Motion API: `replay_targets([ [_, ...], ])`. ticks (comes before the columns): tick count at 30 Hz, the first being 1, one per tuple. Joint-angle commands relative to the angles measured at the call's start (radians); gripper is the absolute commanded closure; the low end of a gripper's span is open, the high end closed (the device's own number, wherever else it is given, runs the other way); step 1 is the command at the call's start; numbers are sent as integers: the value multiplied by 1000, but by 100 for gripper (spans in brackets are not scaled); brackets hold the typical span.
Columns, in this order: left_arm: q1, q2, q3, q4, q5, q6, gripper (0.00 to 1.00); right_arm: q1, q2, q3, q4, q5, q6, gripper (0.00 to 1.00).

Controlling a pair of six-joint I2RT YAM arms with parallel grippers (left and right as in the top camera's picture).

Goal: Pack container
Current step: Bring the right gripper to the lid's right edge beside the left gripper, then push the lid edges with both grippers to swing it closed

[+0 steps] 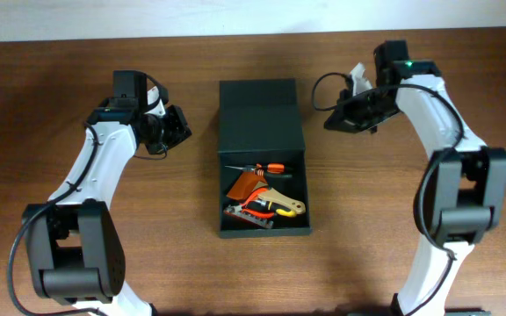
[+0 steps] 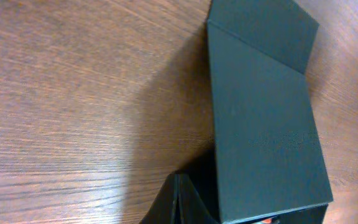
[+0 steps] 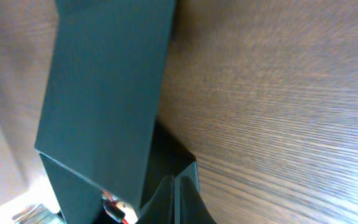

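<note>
The container [image 1: 297, 189] is a dark green-black box in the middle of the table. Its flap lid [image 1: 259, 114] is folded back beyond the far edge; the whole box is open. Inside lie an orange-handled screwdriver [image 1: 262, 168], orange pliers [image 1: 249, 184] and other small hand tools [image 1: 266, 206]. My left gripper [image 1: 179, 132] is shut and empty, to the left of the lid; in the left wrist view its fingertips [image 2: 177, 199] sit beside the lid [image 2: 260, 118]. My right gripper [image 1: 334, 121] is shut and empty, to the right of the lid [image 3: 104, 87], fingertips low in the right wrist view [image 3: 174, 193].
The wooden table [image 1: 60, 53] surrounds the box, with bare surface on both sides. Both arm bases stand at the near edge, left [image 1: 73, 263] and right [image 1: 451, 228].
</note>
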Motion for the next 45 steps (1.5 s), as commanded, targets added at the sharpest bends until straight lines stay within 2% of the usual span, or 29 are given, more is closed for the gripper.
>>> replay_targets([
  [1, -8, 29, 19, 10, 24, -19, 98, -6, 61, 18, -3, -100, 13, 96],
  [9, -9, 140, 19, 32, 110, -105, 98, -6, 114, 18, 6, -103, 13, 96],
  [20, -68, 264, 19, 156, 219, -217, 98, 0, 130, 15, 60, -103, 66, 96],
  [26, -101, 285, 19, 198, 232, -246, 98, 20, 180, 15, 79, -133, 84, 96],
  [45, -110, 299, 19, 315, 254, -257, 98, 95, 224, 15, 295, -152, 105, 96],
])
